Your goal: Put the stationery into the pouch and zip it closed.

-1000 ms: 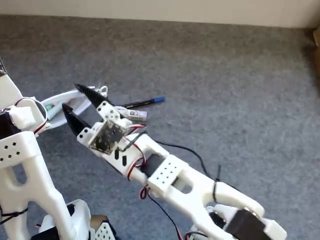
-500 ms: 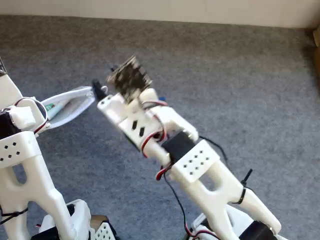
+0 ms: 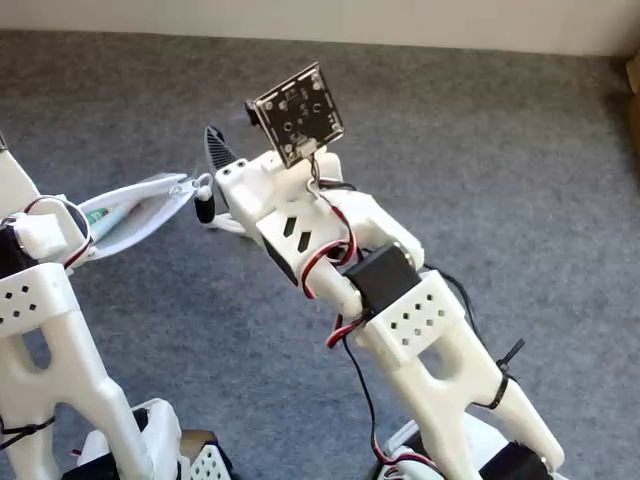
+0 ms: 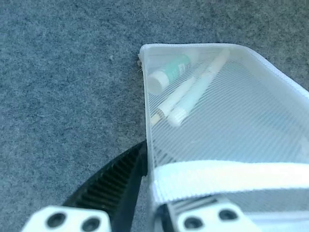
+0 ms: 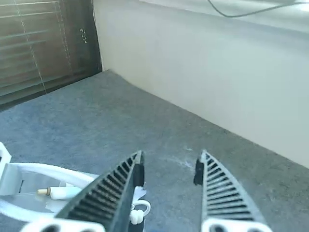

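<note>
A translucent white mesh pouch point(image 3: 130, 213) lies at the left, its mouth toward the middle. In the left wrist view the pouch point(image 4: 217, 111) holds a green-banded tube point(image 4: 169, 72) and two pale pens point(image 4: 193, 99). My left gripper point(image 4: 147, 164) is shut on the pouch's banded edge. My right gripper point(image 3: 210, 175) stands part open, raised clear of the pouch's mouth. From the right wrist, the open gripper point(image 5: 171, 155) points over the carpet, with the pouch's mouth point(image 5: 38, 188) and the zipper pull point(image 5: 137, 215) beside one finger.
Grey carpet point(image 3: 480, 150) covers the floor, open to the right and rear. A pale wall point(image 5: 203, 72) and a dark slatted blind point(image 5: 43, 43) stand beyond. The left arm's white base point(image 3: 50, 340) fills the near left.
My right arm has lifted and swung its wrist upward, covering the blue-capped pen and other small items seen earlier. Its open fingers are now raised clear of the pouch's mouth. The left arm is still.
</note>
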Controlling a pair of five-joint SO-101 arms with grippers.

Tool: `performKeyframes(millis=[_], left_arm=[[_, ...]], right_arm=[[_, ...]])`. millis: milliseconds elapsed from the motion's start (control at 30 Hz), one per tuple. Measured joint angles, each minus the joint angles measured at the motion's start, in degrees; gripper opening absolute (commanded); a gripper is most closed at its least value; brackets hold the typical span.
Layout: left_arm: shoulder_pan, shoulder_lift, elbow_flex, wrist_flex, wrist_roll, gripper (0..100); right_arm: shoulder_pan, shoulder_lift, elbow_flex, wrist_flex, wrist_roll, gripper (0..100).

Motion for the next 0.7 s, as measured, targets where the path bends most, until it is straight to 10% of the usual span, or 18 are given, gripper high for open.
performKeyframes(millis=[700], left_arm=[[0.0,0.0,0.0,0.0,0.0,1]], right_arm=[[7.4,46.3,-66.7,42.9,-17.1,16.6]])
